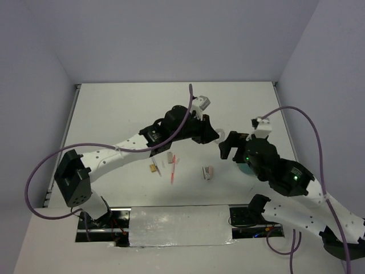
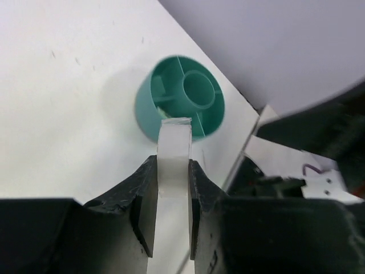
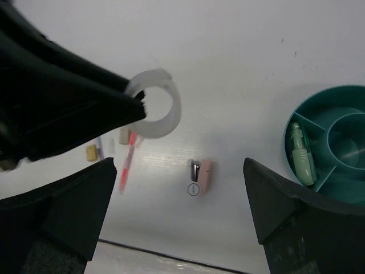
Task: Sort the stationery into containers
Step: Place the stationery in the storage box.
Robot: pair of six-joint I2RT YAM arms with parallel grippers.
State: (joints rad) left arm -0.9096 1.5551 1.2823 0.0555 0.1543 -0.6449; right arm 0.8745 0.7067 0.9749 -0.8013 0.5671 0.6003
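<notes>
L gripper (image 2: pixel 173 164) pinches the clear tape ring (image 3: pixel 158 130); R gripper (image 3: pixel 178 171) is wide open, empty. Next job, prob.: bring ring over teal cup (image 2: pixel 145 114), let go.

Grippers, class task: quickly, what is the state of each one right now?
Left gripper: closed on the clear tape ring.
Right gripper: open wide, holding nothing.

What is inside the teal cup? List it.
A mint green piece lies in one outer compartment of the cup; the centre well looks empty. The right finger and the frame edge hide the rest.
</notes>
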